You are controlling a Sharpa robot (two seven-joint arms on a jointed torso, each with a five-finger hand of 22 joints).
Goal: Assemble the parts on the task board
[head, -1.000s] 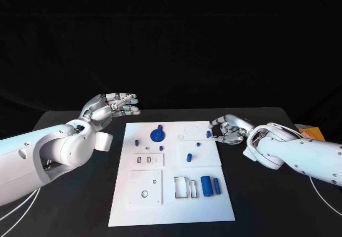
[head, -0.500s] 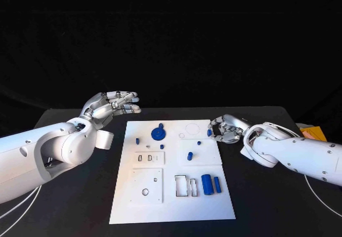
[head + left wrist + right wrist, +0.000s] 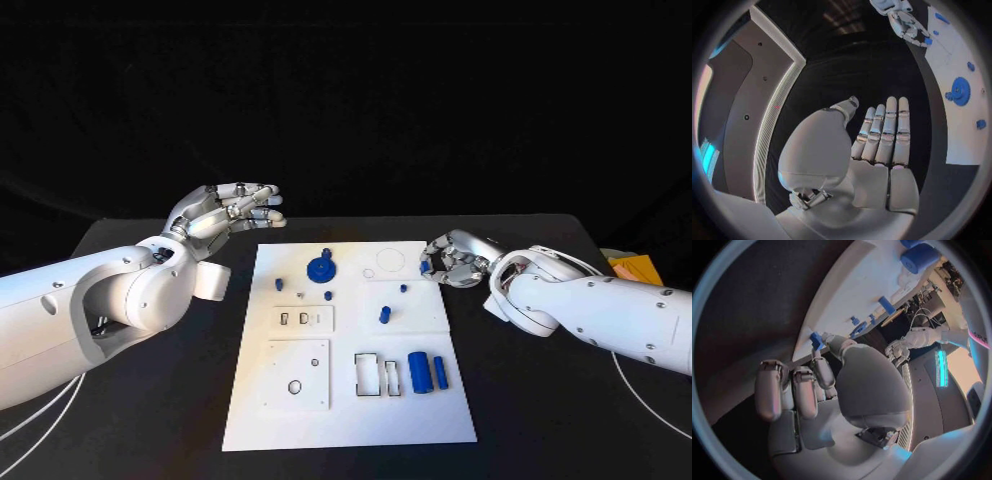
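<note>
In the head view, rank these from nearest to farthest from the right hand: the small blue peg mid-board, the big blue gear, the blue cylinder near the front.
From the right hand:
1. Small blue peg, mid-board.
2. Blue gear, far-left part of the task board.
3. Blue cylinder, near the front.
The last two are close.

We see a black table (image 3: 144, 400) whose top runs dark and matte from edge to edge. In the middle of it lies the white task board (image 3: 346, 425), flat, with its long sides running away from us. Near the table's right edge an orange object (image 3: 635, 269) rests, partly hidden behind the right arm.
</note>
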